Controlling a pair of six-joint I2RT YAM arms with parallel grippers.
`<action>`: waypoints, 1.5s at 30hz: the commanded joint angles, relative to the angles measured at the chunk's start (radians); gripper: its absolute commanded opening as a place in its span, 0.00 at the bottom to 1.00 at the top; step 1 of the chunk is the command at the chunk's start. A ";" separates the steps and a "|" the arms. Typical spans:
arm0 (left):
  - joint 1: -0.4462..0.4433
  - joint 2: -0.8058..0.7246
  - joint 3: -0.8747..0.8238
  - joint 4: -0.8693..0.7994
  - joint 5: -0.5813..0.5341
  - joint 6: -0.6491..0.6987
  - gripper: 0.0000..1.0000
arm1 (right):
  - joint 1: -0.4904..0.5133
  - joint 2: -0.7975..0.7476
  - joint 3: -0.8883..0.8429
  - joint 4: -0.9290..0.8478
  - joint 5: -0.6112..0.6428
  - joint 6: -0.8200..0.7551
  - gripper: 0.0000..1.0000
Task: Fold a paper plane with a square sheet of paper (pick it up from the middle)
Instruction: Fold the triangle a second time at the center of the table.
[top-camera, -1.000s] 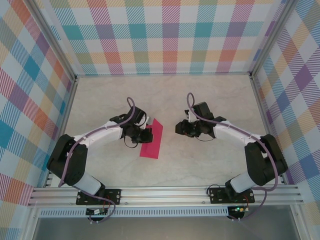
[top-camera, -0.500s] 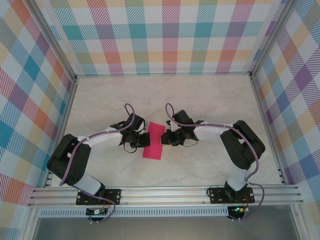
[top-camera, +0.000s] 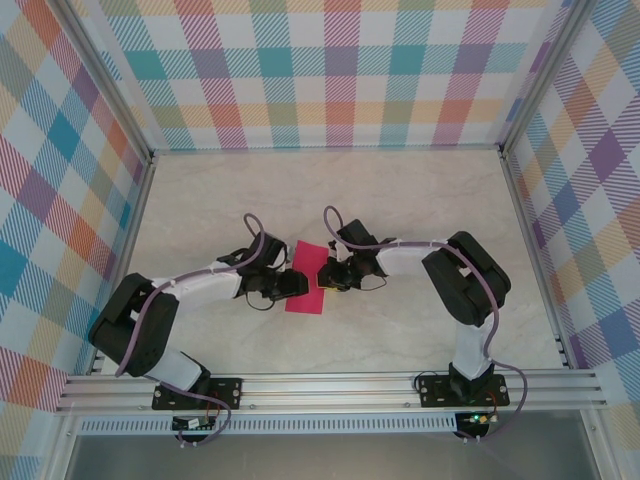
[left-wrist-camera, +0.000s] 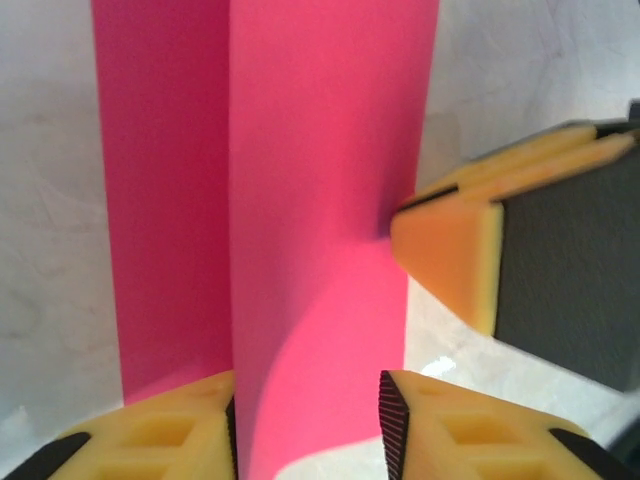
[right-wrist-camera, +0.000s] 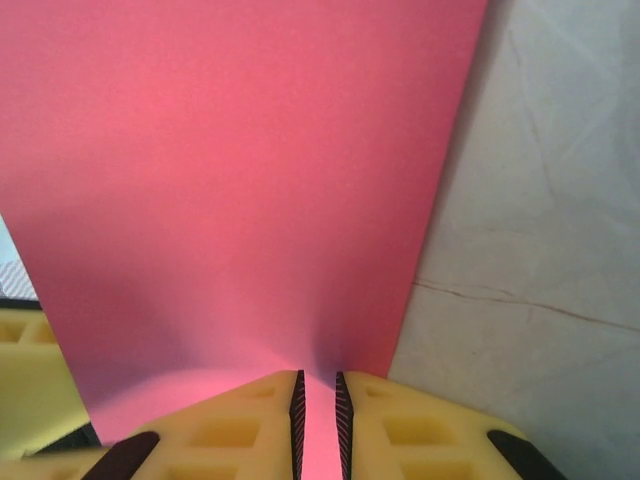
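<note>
The square sheet of paper (top-camera: 306, 296) is magenta-pink and folded into a narrow strip; it's lying near the middle of the tabletop (top-camera: 420, 200), long side running roughly front to back, slightly tilted. A straight crease runs lengthwise, one side looking darker; its right edge is pinched in the right hand (right-wrist-camera: 318, 385).

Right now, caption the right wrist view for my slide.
Right gripper pinching the pink sheet above a marbled table.
</note>
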 joint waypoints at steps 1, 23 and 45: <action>-0.005 -0.071 -0.045 0.022 0.076 -0.060 0.42 | 0.000 0.035 0.021 -0.047 0.037 0.019 0.19; -0.005 0.003 -0.065 0.268 0.069 -0.182 0.45 | -0.002 0.012 0.017 -0.049 -0.005 0.040 0.19; -0.005 0.015 -0.083 0.250 0.043 -0.148 0.12 | -0.026 -0.132 -0.038 0.009 -0.084 -0.076 0.29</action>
